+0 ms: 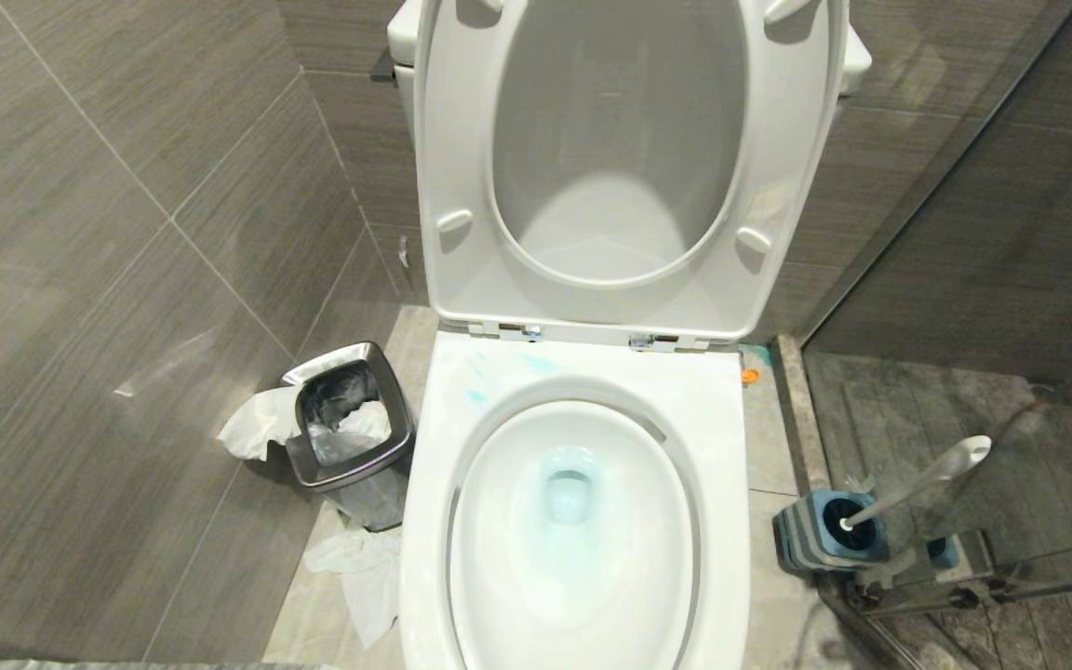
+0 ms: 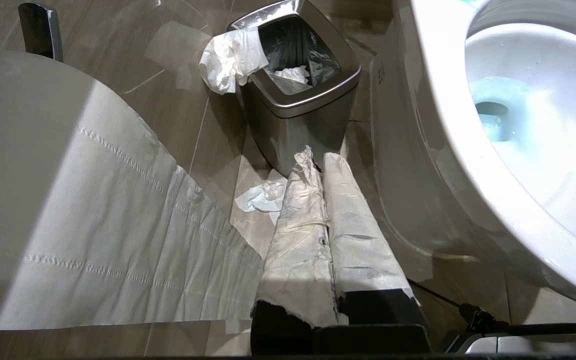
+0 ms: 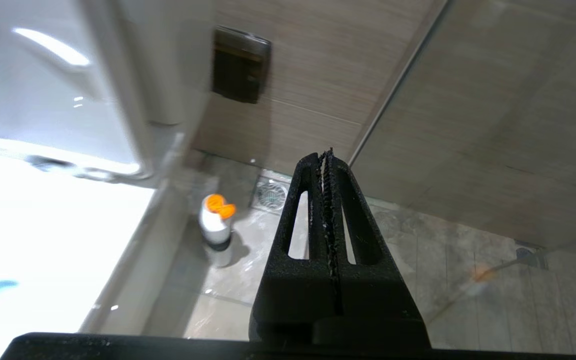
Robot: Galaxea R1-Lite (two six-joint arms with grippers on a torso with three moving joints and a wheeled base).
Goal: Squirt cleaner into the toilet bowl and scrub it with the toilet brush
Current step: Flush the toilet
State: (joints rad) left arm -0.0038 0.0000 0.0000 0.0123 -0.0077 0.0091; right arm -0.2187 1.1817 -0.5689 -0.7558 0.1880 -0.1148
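Observation:
The white toilet bowl (image 1: 434,521) stands open in front of me, seat and lid raised. Pale blue cleaner (image 1: 569,493) tints the basin around the drain, with faint blue streaks (image 1: 489,381) on the back of the rim. The toilet brush (image 1: 927,479) leans in its blue-and-grey holder (image 1: 824,535) on the floor to the right of the bowl, grey handle pointing up and right. My right gripper (image 3: 327,155) is shut and empty, above the floor beside the bowl. My left gripper (image 2: 318,160), fingers wrapped in pale paper, hangs shut beside the bowl's left side (image 2: 418,165).
A steel-rimmed waste bin (image 1: 350,423) with tissue around it stands left of the bowl. A white bottle with an orange cap (image 3: 216,225) stands on the floor by the bowl's back right corner, near a floor drain (image 3: 271,194). A glass partition rises on the right. A toilet-paper roll (image 2: 43,200) hangs near my left gripper.

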